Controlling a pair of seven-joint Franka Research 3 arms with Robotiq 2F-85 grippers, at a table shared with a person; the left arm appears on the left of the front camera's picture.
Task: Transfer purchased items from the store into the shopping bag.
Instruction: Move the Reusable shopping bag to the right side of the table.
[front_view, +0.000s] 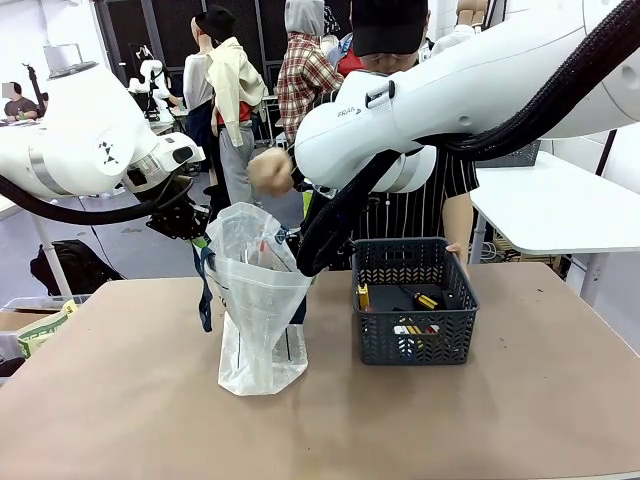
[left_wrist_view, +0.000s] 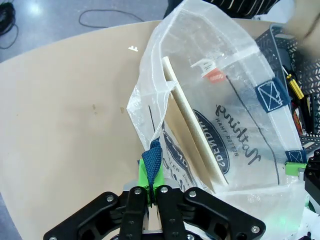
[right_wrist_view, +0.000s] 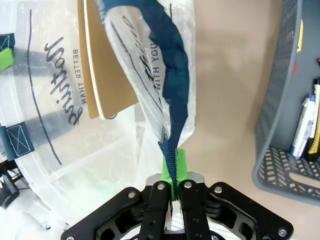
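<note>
Holding the bag (front_view: 262, 300) upright on the tabletop (front_view: 520, 420), both claws are clamped on its navy straps. The left claw (left_wrist_view: 151, 181) pinches one strap (left_wrist_view: 152, 161) at the rim, and the right claw (right_wrist_view: 172, 169) pinches the other strap (right_wrist_view: 171, 100). With the straps held apart like this, the mouth is stretched wide, likely so goods can drop in without snagging the limp plastic. A flat tan board (left_wrist_view: 192, 135) leans inside the bag. The basket (front_view: 415, 342) sits just beside it, on the right arm's side, with yellow, red and dark items (front_view: 420, 300) lying at its bottom. A person's hand (front_view: 270, 170) hovers above the bag's mouth, apparently doing the loading.
</note>
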